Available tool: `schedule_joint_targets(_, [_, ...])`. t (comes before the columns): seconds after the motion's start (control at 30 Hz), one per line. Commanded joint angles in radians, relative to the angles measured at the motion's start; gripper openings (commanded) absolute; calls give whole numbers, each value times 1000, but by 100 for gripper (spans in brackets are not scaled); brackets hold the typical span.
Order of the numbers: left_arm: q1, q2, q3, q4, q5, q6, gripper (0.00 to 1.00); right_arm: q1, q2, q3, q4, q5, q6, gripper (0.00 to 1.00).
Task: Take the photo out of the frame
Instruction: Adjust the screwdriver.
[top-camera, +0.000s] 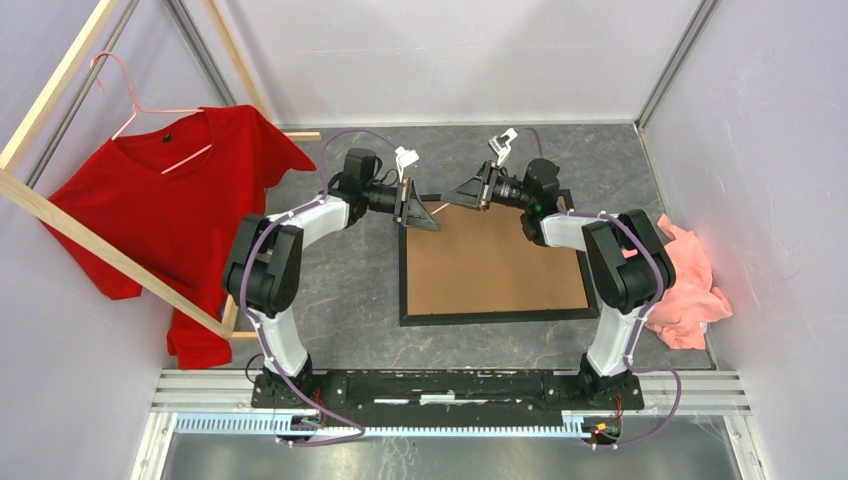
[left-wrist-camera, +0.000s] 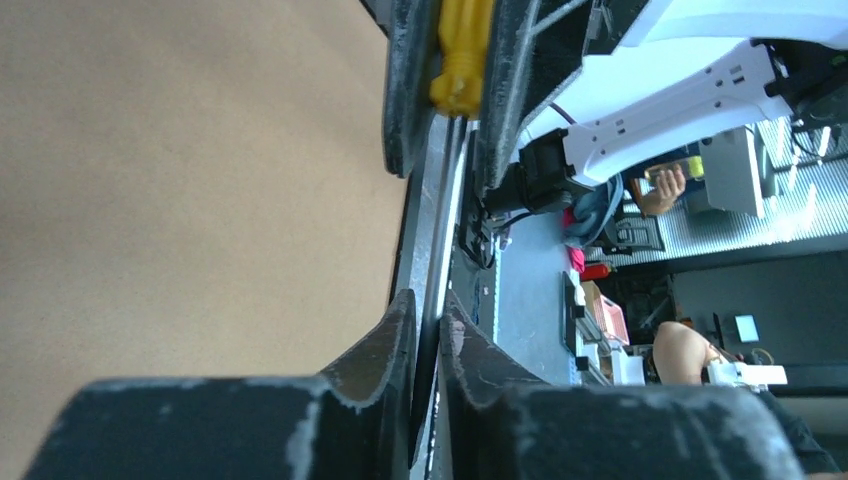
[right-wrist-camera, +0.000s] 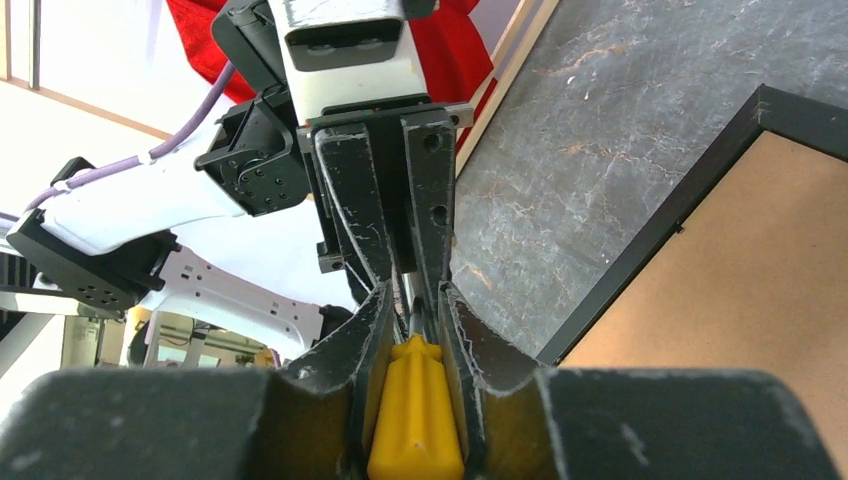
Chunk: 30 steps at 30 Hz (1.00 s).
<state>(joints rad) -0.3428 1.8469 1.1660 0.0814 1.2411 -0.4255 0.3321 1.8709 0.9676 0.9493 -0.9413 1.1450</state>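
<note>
A: The left gripper (left-wrist-camera: 428, 312), what has it got?

B: Its fingers are pinched almost together on the thin metal shaft of a screwdriver (right-wrist-camera: 415, 410). The right gripper (right-wrist-camera: 413, 295) meets it tip to tip and clamps the yellow handle, so both have hold of the one tool.

A: Which way does the tool lie?

B: Its long axis runs straight from one gripper to the other, with the handle toward the right one and the shaft toward the left.

A: And the frame?

B: The frame (top-camera: 490, 316) lies flat on the table (top-camera: 340, 290) below both grippers, back side up. Its far left corner sits under the left gripper. Its long side runs from there across toward the right arm.

A: The photo?

B: Hidden. The brown backing board (top-camera: 490, 265) fills the frame's opening and covers whatever lies under it.

A: Anything else about?

B: A red T-shirt (top-camera: 170, 210) hangs on a pale wooden rack (top-camera: 100, 255), well out to the left of the left gripper. A pink cloth (top-camera: 690, 290) lies crumpled well out to the right of the right gripper, beyond that arm and near the frame's right edge.
</note>
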Motion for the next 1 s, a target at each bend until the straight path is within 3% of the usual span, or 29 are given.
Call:
schedule_joint_targets(0.0, [-4,-34,36,-8,43,37,8,-9,-10,4,43,-45,-26,0])
schedule_joint_targets(0.07, [-4,-31,41,-20,45,44,2,-8,-11,19,-14,-60,-58,2])
schedule_joint_targets(0.17, [-4,-24,82,-157,46,140,2,-15,-28,50,-158,-92,-136,39])
schedule_joint_targets(0.23, [-2,-6,154,-375,47,321,2,-20,-53,76,-291,-116,-222,50])
schedule_joint_targets(0.4, [-2,83,362,-959,76,861,2,-27,-112,197,-876,-158,-669,58])
schedule_joint_targets(0.47, [-5,129,439,-1191,78,1073,2,-32,-133,197,-971,-189,-735,58])
schedule_joint_targets(0.53, [-8,187,529,-1484,86,1311,2,-41,-153,163,-960,-222,-713,59])
schedule_joint_targets(0.57, [-8,210,550,-1539,96,1360,2,-45,-162,149,-944,-232,-697,59])
schedule_joint_targets(0.97, [-54,211,533,-1526,75,1361,2,-48,-167,109,-835,-292,-626,58])
